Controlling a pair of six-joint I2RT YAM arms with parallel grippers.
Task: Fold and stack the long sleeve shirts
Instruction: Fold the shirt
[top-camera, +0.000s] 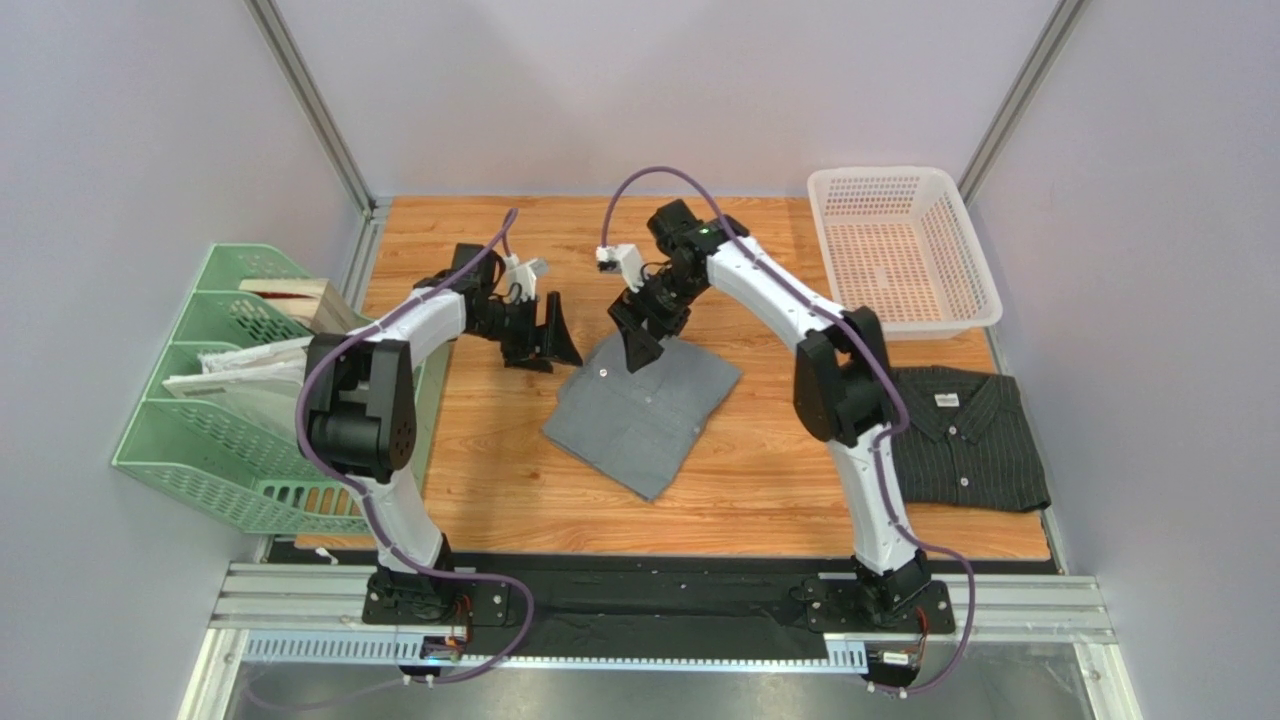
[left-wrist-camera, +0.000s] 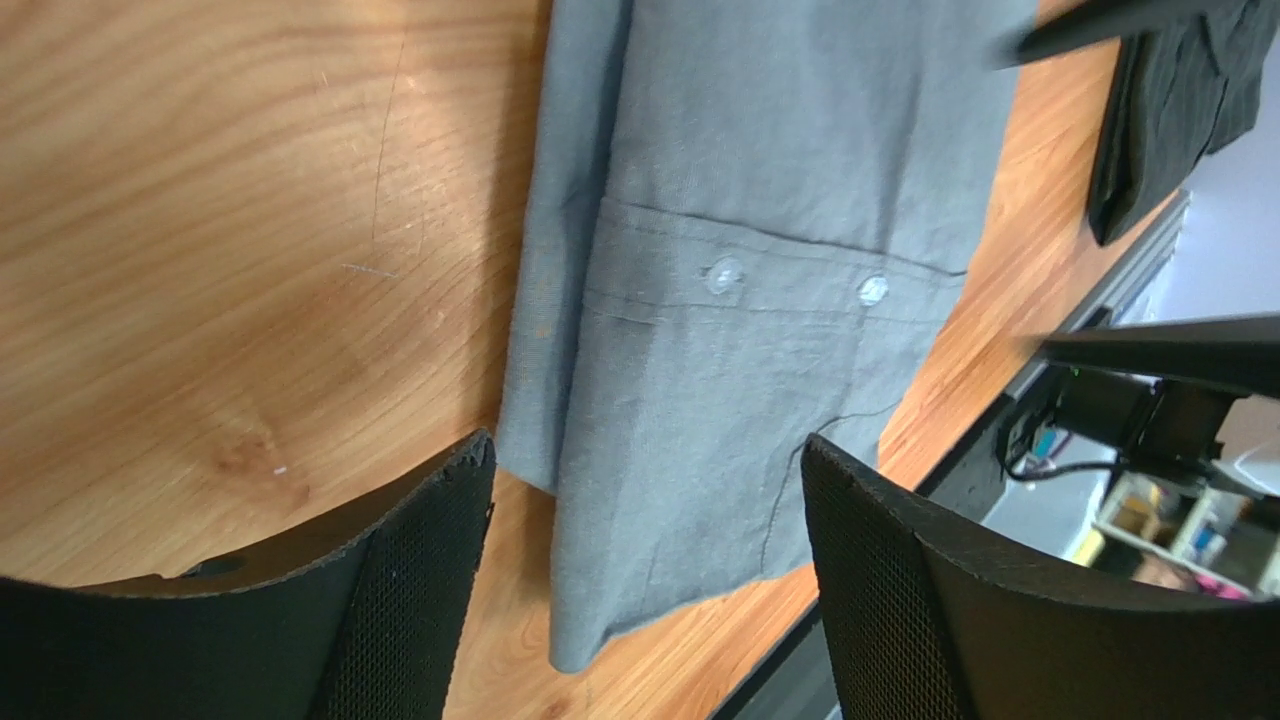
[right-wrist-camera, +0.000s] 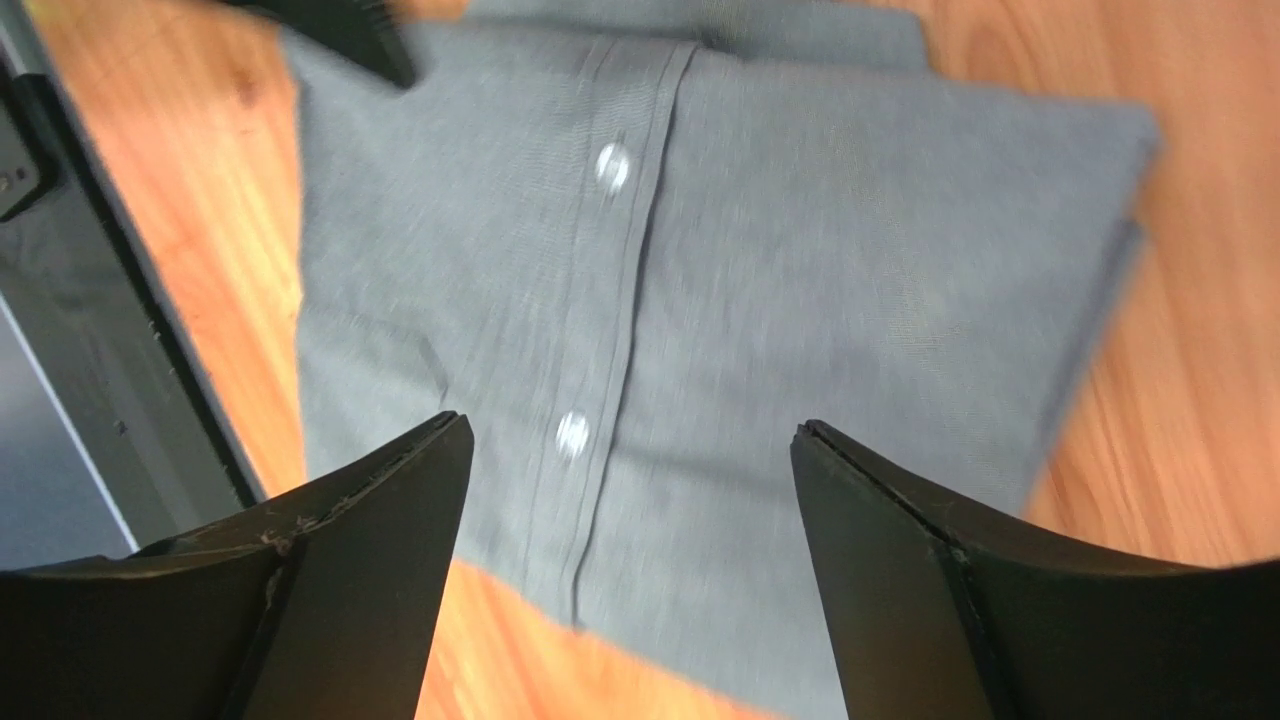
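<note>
On the tabletop (top-camera: 751, 480) lay the folded grey shirt (top-camera: 643, 408); near its far edge both arms' jaws hung spread (gripping nothing).

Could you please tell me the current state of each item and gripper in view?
grey shirt: folded, lying flat mid-table, not stacked.
dark pinstriped shirt: folded, neck label showing, at the table's right edge, apart from the grey one.
white mesh basket: upright, empty.
green file rack: holding papers.
left gripper: jaws open, empty.
right gripper: jaws open, empty, over the grey shirt.
</note>
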